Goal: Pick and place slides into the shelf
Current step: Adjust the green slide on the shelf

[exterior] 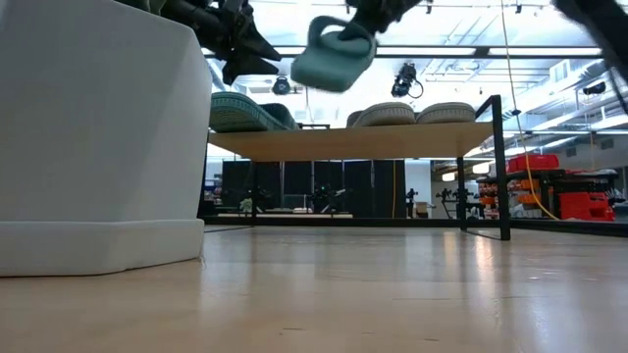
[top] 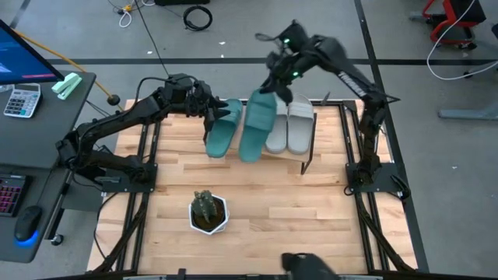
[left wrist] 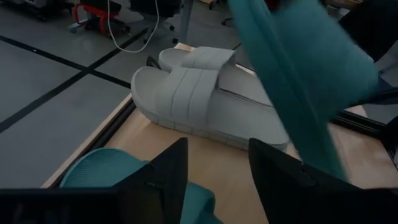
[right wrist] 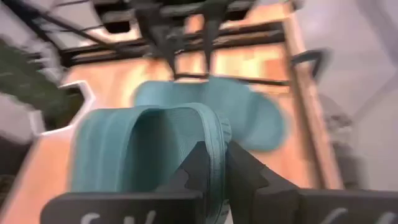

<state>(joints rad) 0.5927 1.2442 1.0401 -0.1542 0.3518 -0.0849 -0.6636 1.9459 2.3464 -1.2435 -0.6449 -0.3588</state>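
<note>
- I've got the second teal slide (top: 256,124) in the right claw (top: 282,92), pinched shut on its sole at the toe end – the right wrist view shows the fingers (right wrist: 205,163) clamped over the sole edge.
- Slide hangs above the shelf (exterior: 363,140), heel tipped down toward the counter (top: 257,194); the low view shows it clear of the plank, not touching.
- Key relation: the open slot is between the first teal slide (top: 223,128) and the grey pair (top: 289,124). The held slide sits roughly over that slot, long axis about parallel to its neighbours but skewed slightly.
- Left claw (top: 208,109) is just beside the first teal slide at its far end, fingers (left wrist: 163,171) narrowly apart, holding nothing as far as I can see. That slide lies on the shelf's left end.
- Grey pair sit side by side on the shelf's right part.
- My read: next is lower and level the slide into the gap – the risk is clipping the left claw or nudging the grey slide.
- Plant (top: 208,211) is well clear.
</note>
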